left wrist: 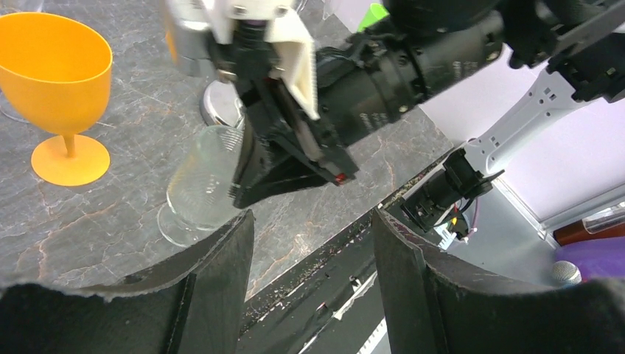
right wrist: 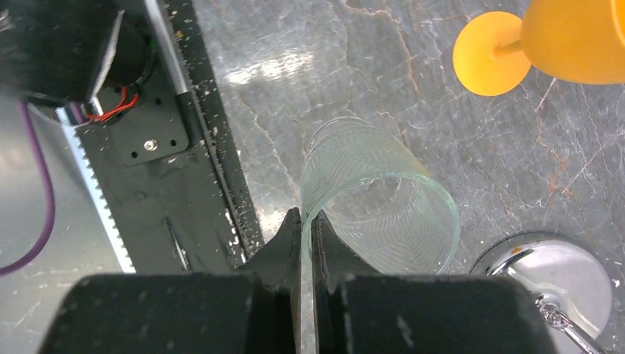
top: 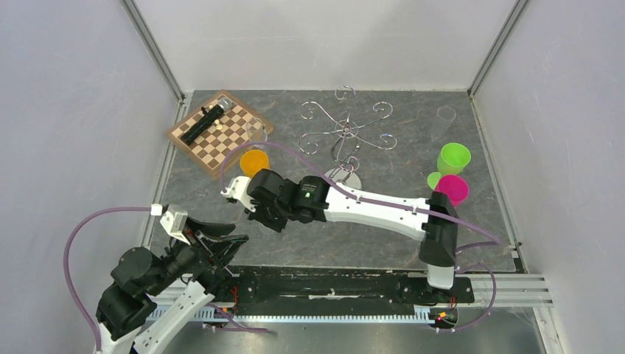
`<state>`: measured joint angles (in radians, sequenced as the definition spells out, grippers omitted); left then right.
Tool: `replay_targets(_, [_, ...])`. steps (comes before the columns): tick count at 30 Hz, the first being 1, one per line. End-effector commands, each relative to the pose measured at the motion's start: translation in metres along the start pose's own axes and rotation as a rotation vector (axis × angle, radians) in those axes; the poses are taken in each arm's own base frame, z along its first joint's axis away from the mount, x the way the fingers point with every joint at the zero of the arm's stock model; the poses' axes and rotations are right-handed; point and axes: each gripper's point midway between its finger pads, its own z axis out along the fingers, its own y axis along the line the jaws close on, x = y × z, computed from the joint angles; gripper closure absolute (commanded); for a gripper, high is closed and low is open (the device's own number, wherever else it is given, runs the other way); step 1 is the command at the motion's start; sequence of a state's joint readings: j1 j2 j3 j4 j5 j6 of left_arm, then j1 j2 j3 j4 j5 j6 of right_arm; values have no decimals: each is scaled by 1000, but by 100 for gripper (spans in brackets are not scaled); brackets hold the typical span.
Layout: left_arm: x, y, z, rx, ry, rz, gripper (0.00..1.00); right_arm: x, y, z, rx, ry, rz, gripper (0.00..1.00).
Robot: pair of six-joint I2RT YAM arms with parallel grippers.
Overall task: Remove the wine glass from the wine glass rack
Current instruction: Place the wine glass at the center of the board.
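A clear wine glass (right wrist: 383,214) stands upright off the rack, its foot (left wrist: 175,225) at or just above the tabletop; I cannot tell whether it touches. My right gripper (right wrist: 306,217) is shut on its rim wall, one finger inside the bowl and one outside. From above, this gripper (top: 267,215) hides the glass. The chrome wine glass rack (top: 346,129) stands behind and to the right, and no glass shows hanging on its scroll arms. My left gripper (left wrist: 311,221) is open and empty near the table's front edge, close to the glass (left wrist: 203,181).
An orange wine glass (top: 254,161) stands just behind the right gripper. The rack's domed base (right wrist: 549,284) is close beside the clear glass. A chessboard (top: 221,136) with a black object on it lies at the back left. Green (top: 453,158) and pink (top: 452,189) cups stand at the right.
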<state>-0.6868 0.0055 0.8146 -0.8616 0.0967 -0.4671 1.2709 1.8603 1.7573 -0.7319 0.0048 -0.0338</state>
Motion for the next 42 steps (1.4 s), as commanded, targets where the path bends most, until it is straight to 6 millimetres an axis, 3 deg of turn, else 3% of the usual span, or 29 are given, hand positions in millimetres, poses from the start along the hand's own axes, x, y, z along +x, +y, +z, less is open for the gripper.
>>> replay_targets(1, [-15,-8,-9,42,-97,-19,34,-33,-28,-4,79,-84,62,100])
replay_targets(7, [-14,-7,-8,36,-98,-23,35,-30,-45,11,126,-55,78,100])
replay_targets(26, [-14,-6,-8,31,-99,-28,35,-4,-71,52,149,44,144,100])
replay_targets(40, [-13,-4,-8,24,-97,-32,35,-4,-77,71,131,62,160,100])
replay_targets(42, [-13,-4,-8,24,-97,-34,34,-3,-78,72,133,63,163,96])
